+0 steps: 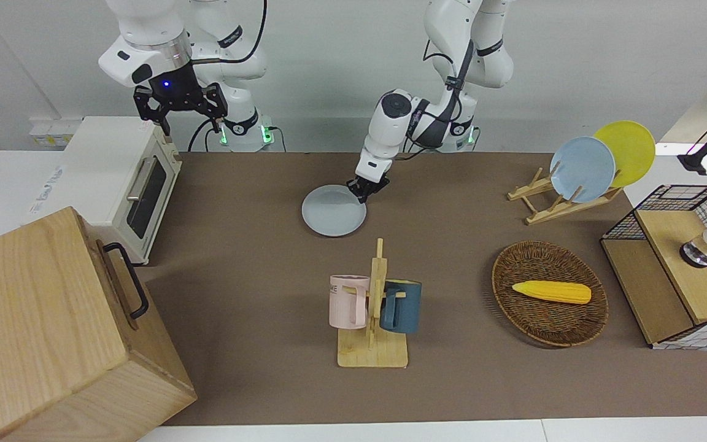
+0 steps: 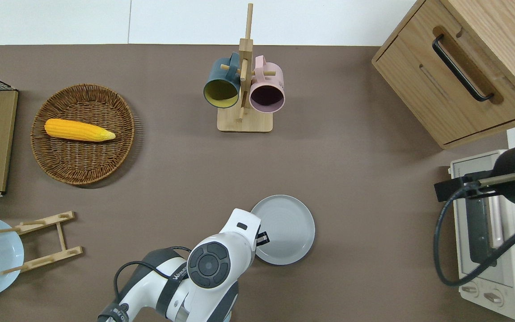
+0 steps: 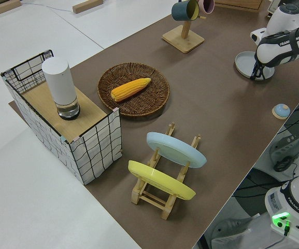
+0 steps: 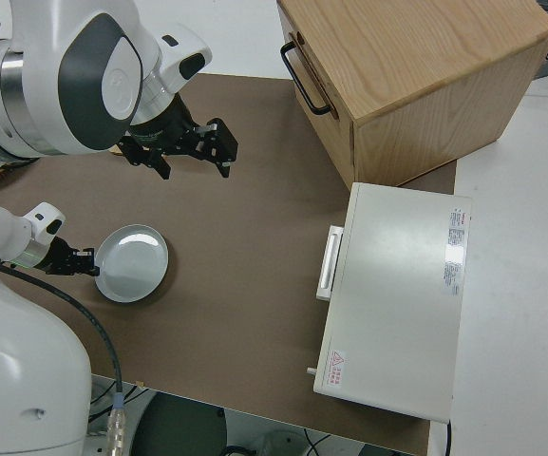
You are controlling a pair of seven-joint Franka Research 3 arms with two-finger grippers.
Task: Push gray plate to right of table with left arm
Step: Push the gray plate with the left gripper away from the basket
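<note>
1. Gray plate (image 1: 334, 210) is seen in the front view flat on the table (image 1: 255, 258), near the robots' edge and about mid-length; the left gripper (image 1: 365, 189) is set low against the rim on the side toward the left arm's end. Its jaws are closed. The right arm is parked with the right gripper (image 1: 180, 112) clearly spread and empty

2. Overhead view: gray plate (image 2: 286, 228) lies nearer to the robots than the mug rack (image 2: 244, 85); the left gripper (image 2: 261, 237) is touching the rim or just beside it, jaws closed. Bare table is seen between the plate and the toaster oven (image 2: 490, 232), so the push is judged partway done

3. Left side view: gray plate (image 3: 250, 63) is partly hidden by the left arm's wrist; contact is not resolved. A small blue knob-like item (image 3: 281, 110) sits near the robots' edge, well apart from the plate

4. Right side view: gray plate (image 4: 133, 263) is shown with the left gripper (image 4: 82, 262) at its edge; the right gripper (image 4: 193, 150) is wide open, nothing held

5. Risks, as judged: off-centre contact could spin the plate away from the fingertips; fingers riding over the low rim could lose the push; overshoot could knock the plate into the toaster oven
</note>
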